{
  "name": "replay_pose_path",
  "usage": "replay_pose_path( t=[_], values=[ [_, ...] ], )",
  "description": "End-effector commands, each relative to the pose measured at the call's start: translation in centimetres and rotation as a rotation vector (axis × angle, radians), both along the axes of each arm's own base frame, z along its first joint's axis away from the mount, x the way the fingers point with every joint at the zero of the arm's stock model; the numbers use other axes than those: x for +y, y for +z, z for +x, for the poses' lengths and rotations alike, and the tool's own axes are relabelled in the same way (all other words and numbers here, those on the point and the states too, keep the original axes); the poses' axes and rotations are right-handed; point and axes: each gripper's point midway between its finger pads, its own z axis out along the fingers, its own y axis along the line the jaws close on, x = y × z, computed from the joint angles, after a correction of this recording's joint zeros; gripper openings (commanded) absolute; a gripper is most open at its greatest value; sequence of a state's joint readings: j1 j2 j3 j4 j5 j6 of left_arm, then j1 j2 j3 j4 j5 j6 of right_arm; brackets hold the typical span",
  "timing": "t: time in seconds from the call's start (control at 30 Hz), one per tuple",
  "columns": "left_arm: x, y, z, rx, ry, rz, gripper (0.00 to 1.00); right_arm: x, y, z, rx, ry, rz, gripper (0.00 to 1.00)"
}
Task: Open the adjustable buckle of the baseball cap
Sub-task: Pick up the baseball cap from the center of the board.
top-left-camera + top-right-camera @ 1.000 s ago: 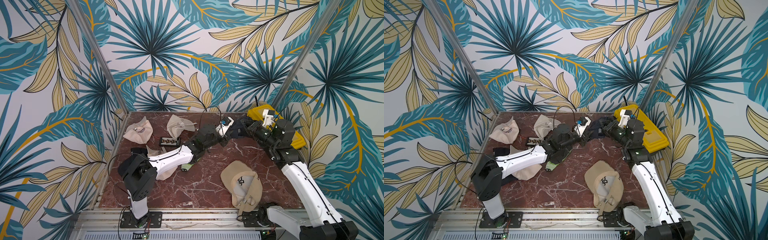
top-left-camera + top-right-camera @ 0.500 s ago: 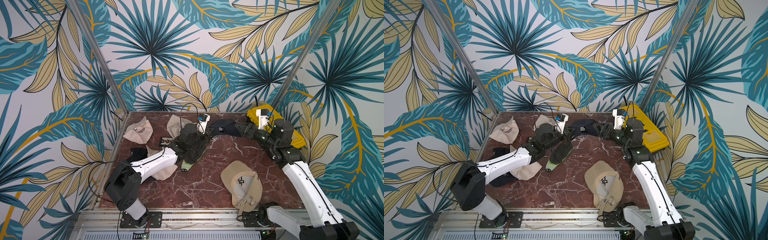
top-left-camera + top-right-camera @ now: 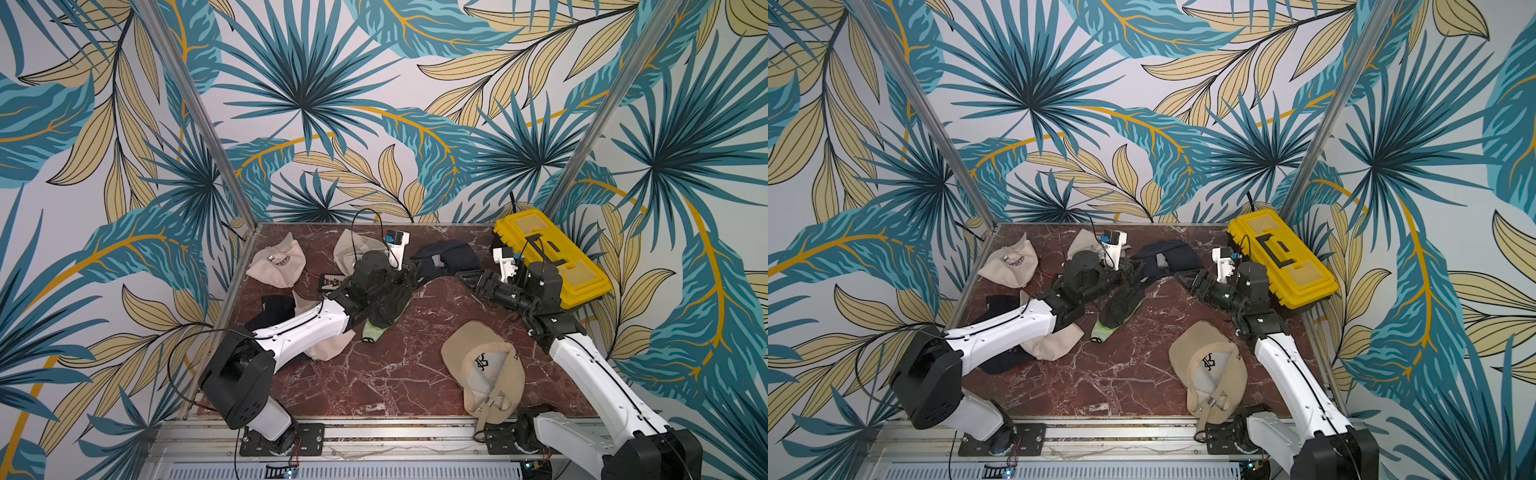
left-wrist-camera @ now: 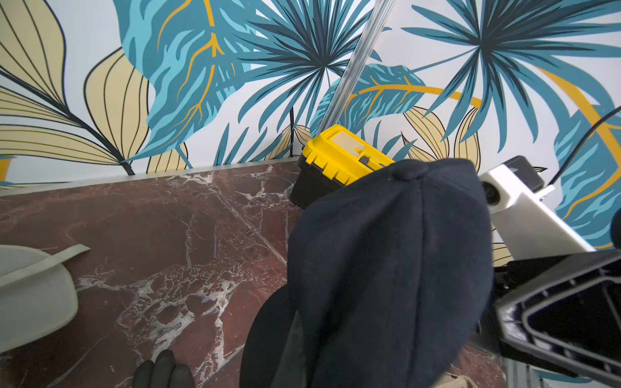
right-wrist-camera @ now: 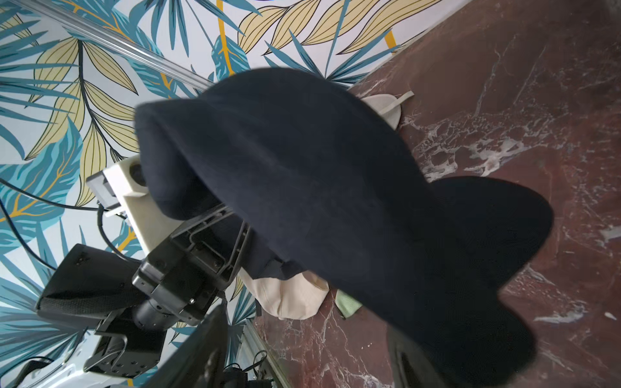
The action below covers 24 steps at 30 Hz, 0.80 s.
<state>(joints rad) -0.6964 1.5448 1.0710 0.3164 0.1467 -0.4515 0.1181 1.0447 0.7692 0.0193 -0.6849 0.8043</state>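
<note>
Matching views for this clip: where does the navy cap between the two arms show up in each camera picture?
Top view: navy cap at the far middle of the table, between the arms.
Top view: navy cap in the same far-middle spot.
Left wrist: close up, partly hiding the yellow toolbox.
Right wrist: close up, filling much of the picture.
Shared landmark: the red marble table, visible in all four.

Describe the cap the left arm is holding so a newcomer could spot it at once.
Find the yellow toolbox at the table's back right corner. Beside it, along the back edge, the left hand pinches a navy cap. The other caps lie loose; this one is dark with a grey patch, and the only one gripped.
</note>
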Motion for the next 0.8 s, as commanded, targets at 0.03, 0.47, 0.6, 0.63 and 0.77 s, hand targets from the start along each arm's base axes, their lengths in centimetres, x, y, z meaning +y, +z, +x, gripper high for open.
replay_pose_path(
  t=[0.03,0.47,0.6,0.63,0.77],
  values=[
    [-0.2,1.7,-0.9,0.025,-0.039,-0.084,0.0,-0.3,1.5,0.5,-0.041,-0.063,0.037,0.75],
    [-1.0,1.6,-2.0,0.054,-0.115,-0.104,0.0,-2.3,2.8,2.3,-0.201,-0.236,0.01,0.68],
    [-1.3,1.5,-2.2,0.058,-0.136,-0.102,0.0,-1.7,4.0,2.6,-0.265,-0.207,0.022,0.6],
    [-1.5,1.3,-2.3,0.058,-0.147,-0.097,0.0,-1.4,4.5,2.6,-0.288,-0.19,0.03,0.57],
    [-2.1,0.7,-2.2,0.049,-0.182,-0.076,0.0,-0.8,5.7,2.7,-0.328,-0.151,0.036,0.45]
  ],
)
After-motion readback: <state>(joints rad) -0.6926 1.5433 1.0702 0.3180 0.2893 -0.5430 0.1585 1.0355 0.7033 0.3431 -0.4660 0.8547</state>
